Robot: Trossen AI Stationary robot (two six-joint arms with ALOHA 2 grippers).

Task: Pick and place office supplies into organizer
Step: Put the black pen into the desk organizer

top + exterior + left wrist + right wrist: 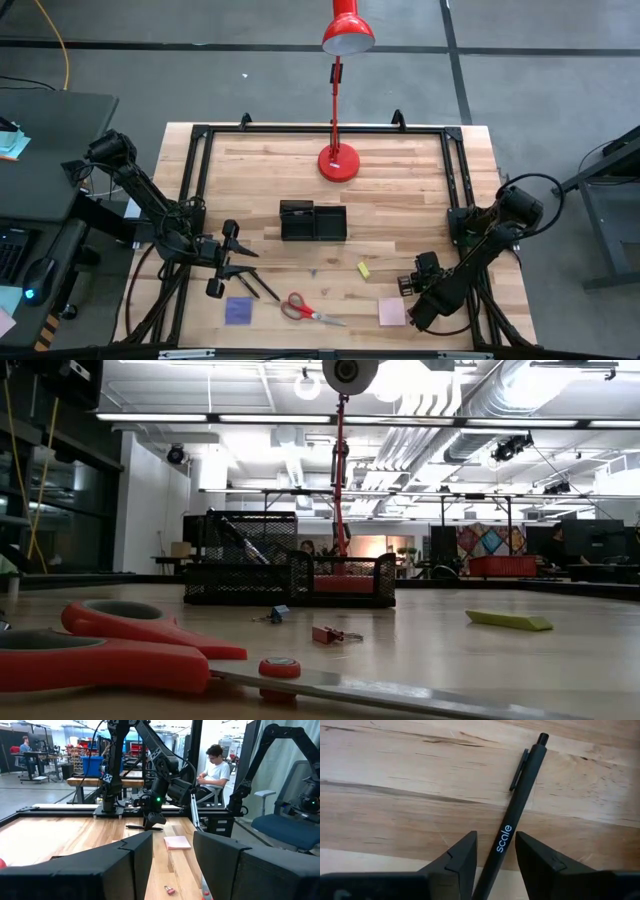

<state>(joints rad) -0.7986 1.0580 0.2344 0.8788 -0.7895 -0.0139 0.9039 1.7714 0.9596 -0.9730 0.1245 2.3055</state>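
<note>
The black organizer (313, 221) stands mid-table. Along the near side lie a purple pad (238, 310), red-handled scissors (305, 309), a pink pad (392, 312) and a yellow block (364, 269). Black pens (258, 287) lie just beyond my left gripper (240, 262), which is level, open and holding nothing. My right gripper (418, 283) points down over another black pen (512, 825) lying flat on the wood. Its fingers (465, 857) stand on either side of the pen's barrel, with a narrow gap still showing.
A red desk lamp (338, 160) stands on its base behind the organizer. Two small clips (325, 634) lie on the wood in front of the organizer. A black frame (195, 180) runs along the table's left, far and right edges. A person sits beyond the table's right edge.
</note>
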